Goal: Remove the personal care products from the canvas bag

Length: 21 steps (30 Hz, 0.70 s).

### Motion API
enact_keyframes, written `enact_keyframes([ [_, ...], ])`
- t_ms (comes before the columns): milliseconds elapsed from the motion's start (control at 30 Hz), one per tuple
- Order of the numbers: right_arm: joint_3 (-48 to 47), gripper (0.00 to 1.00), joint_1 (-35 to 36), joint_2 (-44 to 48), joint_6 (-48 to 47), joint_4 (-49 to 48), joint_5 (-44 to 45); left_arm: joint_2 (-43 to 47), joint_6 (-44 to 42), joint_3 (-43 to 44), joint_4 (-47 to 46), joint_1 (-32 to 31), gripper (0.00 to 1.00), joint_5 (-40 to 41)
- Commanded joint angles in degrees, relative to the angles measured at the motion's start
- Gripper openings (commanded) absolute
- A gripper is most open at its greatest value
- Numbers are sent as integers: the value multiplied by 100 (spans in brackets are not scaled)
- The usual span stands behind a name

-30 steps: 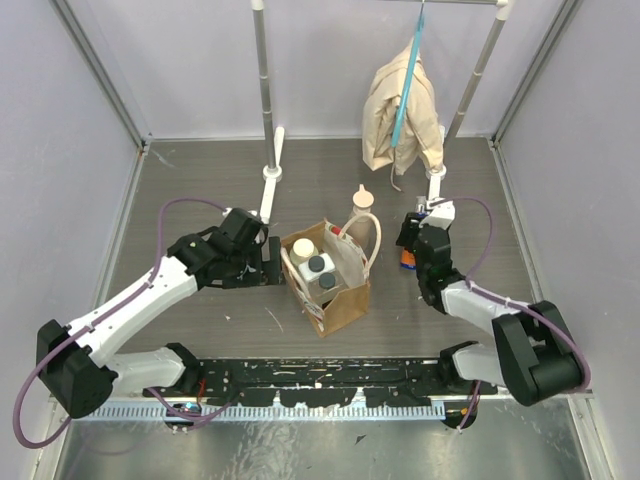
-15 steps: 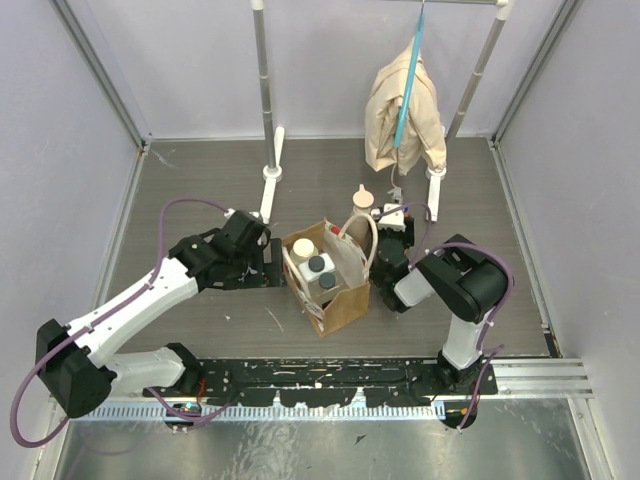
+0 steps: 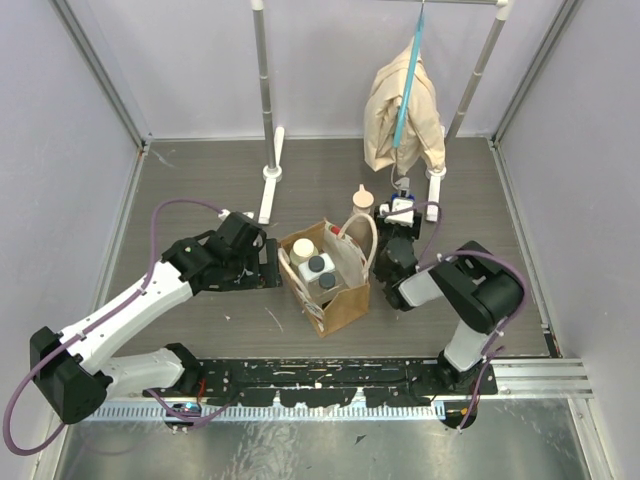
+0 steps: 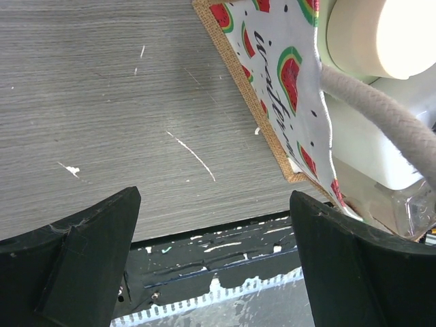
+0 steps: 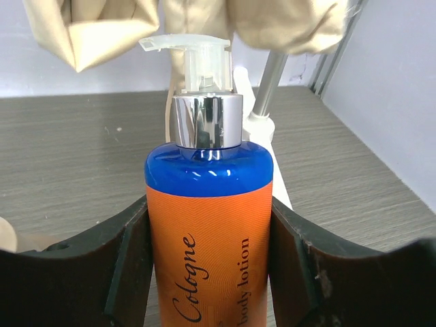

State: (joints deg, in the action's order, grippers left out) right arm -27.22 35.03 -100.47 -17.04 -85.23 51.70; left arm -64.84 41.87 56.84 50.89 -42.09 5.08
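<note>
Blue-and-orange plastic filled the right gripper (image 5: 210,272): its black fingers (image 5: 129,266) were clamped on the upper body of the Cologne body lotion bottle (image 5: 208,177), which stood upright with its clear pump head on top. Beyond the bottle hung the beige draped cloth (image 5: 88,27) and a rack post (image 5: 271,78). Seen from above, the canvas bag (image 3: 340,295) sat just to this gripper's left, with the beige pump-top bottle (image 3: 362,197) near it at the bag's far corner.

The glossy bottle was gripped fairly high, so it could probably slide or tip if set down carelessly. A swing toward the bag might also knock the pump-top bottle over.

The left gripper (image 4: 214,259) hung beside the bag with its jaws wide apart and nothing between them. Ahead to its right were the bag's watermelon-print lining (image 4: 286,88) and a cream rope handle (image 4: 381,112). The cream-capped bottle (image 3: 303,247) and two dark-grey-capped bottles (image 3: 318,266) remained inside. A finger reaching in could snag that handle or shove the light bag over, spilling all three bottles.
</note>
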Motion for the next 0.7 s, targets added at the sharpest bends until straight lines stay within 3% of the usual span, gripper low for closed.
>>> enact_keyframes([
  [0,261,1,-24,1163,-478,-1230,-160,48,41,2,8,-23,99,64],
  [133,638,1,54,2568,-729,-597,-273,38,58,27,-39,-65,99,52],
  [267,-244,1,111,4498,544,3900,-968,225,8,121,-287,-208,99,-35],
  [333,-753,1,118,5054,982,5174,-1796,427,-88,242,-562,-344,99,-92],
  [500,-2196,1,129,5275,1981,7447,-3453,839,-448,552,-1532,-616,99,-589],
  [667,-2834,1,194,5152,2566,8074,-4338,800,-774,761,-2579,-847,99,-1799],
])
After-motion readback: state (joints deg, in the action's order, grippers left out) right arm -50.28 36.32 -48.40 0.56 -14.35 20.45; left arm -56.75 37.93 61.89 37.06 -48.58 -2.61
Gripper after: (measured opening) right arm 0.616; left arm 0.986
